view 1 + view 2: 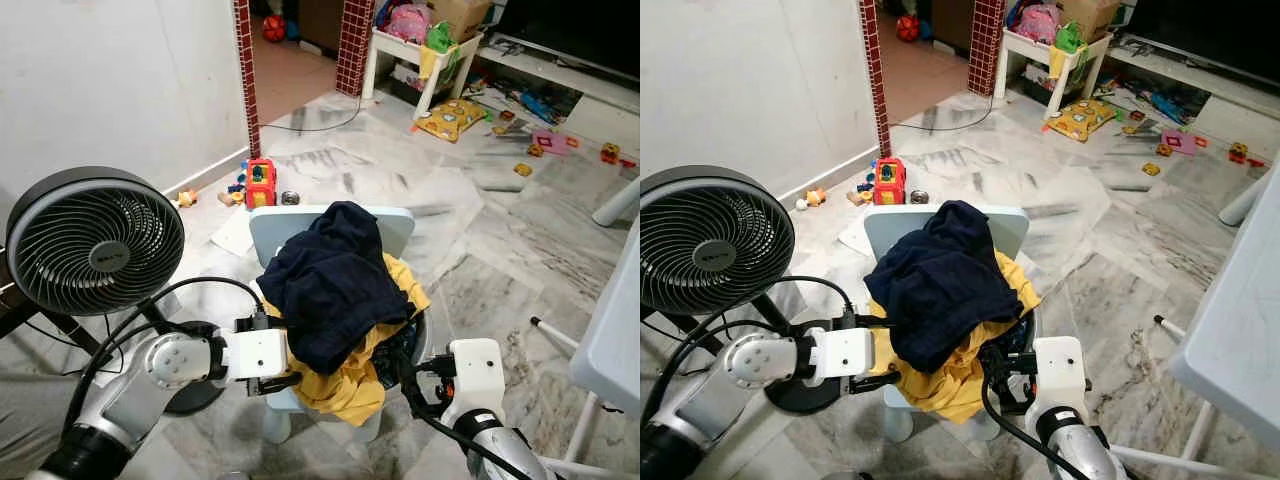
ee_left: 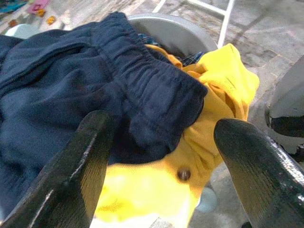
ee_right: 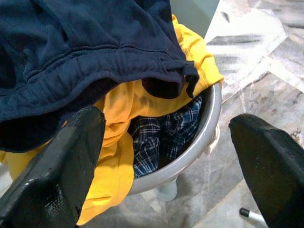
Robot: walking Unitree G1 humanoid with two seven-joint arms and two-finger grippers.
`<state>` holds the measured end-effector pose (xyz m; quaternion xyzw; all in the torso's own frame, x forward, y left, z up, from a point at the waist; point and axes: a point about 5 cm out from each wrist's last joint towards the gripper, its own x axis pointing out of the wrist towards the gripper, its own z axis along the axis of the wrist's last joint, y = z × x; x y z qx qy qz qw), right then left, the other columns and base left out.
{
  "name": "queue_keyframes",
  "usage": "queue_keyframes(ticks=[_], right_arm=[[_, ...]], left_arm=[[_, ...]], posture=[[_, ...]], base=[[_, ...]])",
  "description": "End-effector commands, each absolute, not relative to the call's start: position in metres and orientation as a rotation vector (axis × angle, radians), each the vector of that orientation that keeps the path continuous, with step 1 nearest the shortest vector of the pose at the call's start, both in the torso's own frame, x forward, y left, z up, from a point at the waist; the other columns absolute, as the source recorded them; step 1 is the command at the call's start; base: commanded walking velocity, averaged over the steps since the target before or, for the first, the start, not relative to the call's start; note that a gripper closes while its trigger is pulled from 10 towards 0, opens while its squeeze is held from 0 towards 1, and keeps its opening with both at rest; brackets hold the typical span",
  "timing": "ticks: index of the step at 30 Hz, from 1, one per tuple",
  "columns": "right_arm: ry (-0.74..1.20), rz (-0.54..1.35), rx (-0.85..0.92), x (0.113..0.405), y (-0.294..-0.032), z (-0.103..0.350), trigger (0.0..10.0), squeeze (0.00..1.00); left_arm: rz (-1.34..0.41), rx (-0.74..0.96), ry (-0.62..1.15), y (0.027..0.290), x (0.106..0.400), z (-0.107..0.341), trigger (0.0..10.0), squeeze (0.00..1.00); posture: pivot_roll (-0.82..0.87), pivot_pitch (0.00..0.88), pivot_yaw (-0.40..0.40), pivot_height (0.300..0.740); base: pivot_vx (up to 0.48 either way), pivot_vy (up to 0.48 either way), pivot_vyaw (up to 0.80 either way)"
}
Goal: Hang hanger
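Navy-blue cloth, a garment with an elastic waistband (image 1: 325, 285), tops a heap of laundry in a grey metal basin (image 3: 199, 142) that sits on a small pale-blue child's chair (image 1: 395, 228) in the middle of a marble-tiled floor (image 1: 500, 260). Under the navy garment lies a bright yellow shirt (image 1: 355, 385) that spills over the basin's near rim, and below that, deep in the basin, a blue-and-white checked fabric (image 3: 159, 142) can be made out.

The robot stands just in front of the chair with both arms raised to the heap. The left gripper (image 2: 156, 156) points at the near left side of the pile, its two black fingers (image 2: 80, 175) spread wide apart on either side of the navy waistband and the yellow shirt, grasping nothing. The right gripper (image 3: 166, 166) hovers at the basin's right rim, its fingers (image 3: 61, 166) likewise splayed and empty, looking down at the checked fabric.

No hanger can be picked out among the clothes; if one is there, it is hidden by the cloth.

A black floor fan (image 1: 95, 240) stands to the robot's left, close beside the left arm, whose own cable loops over it. Beyond the chair, a red-and-yellow toy (image 1: 261, 183) rests against the white wall (image 1: 120, 80) near a brick-red tiled doorway pillar (image 1: 245, 75). Farther off, toys are scattered across the floor before a white shelf (image 1: 420, 60). A white rack (image 1: 610, 340) stands to the robot's right.
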<state>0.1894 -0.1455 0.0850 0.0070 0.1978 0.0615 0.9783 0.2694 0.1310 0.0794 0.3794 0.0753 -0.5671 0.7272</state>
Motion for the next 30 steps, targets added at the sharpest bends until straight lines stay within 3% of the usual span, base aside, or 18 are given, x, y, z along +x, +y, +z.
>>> queue_keyframes(ticks=[1, 6, 13, 22, 30], right_arm=[[0.396, 0.120, 0.008, 0.188, -0.149, 0.092, 10.0, 0.00], [0.445, 0.088, -0.061, 0.173, -0.170, 0.096, 10.0, 0.00], [0.466, 0.050, -0.078, 0.172, -0.180, 0.097, 10.0, 0.00], [0.470, 0.048, -0.068, 0.176, -0.178, 0.095, 10.0, 0.00], [0.462, 0.057, -0.054, 0.181, -0.173, 0.093, 10.0, 0.00]], left_arm=[[-1.275, 0.869, 0.156, 0.126, 0.271, 0.078, 10.0, 0.00], [-1.299, 0.871, 0.156, 0.112, 0.281, 0.074, 10.0, 0.00], [-1.419, 0.874, 0.195, 0.102, 0.274, 0.065, 10.0, 0.00], [-1.474, 0.958, 0.230, 0.124, 0.269, 0.067, 10.0, 0.00], [-1.379, 1.006, 0.160, 0.132, 0.279, 0.073, 10.0, 0.00]], posture=[[0.00, 0.163, -0.062, 0.740], [-0.03, 0.159, -0.055, 0.740], [-0.04, 0.156, -0.043, 0.740], [-0.01, 0.152, -0.032, 0.740], [0.00, 0.145, -0.033, 0.740]], base=[[0.000, 0.000, 0.00], [0.000, 0.000, 0.00], [0.000, 0.000, 0.00], [0.000, 0.000, 0.00], [0.000, 0.000, 0.00]])
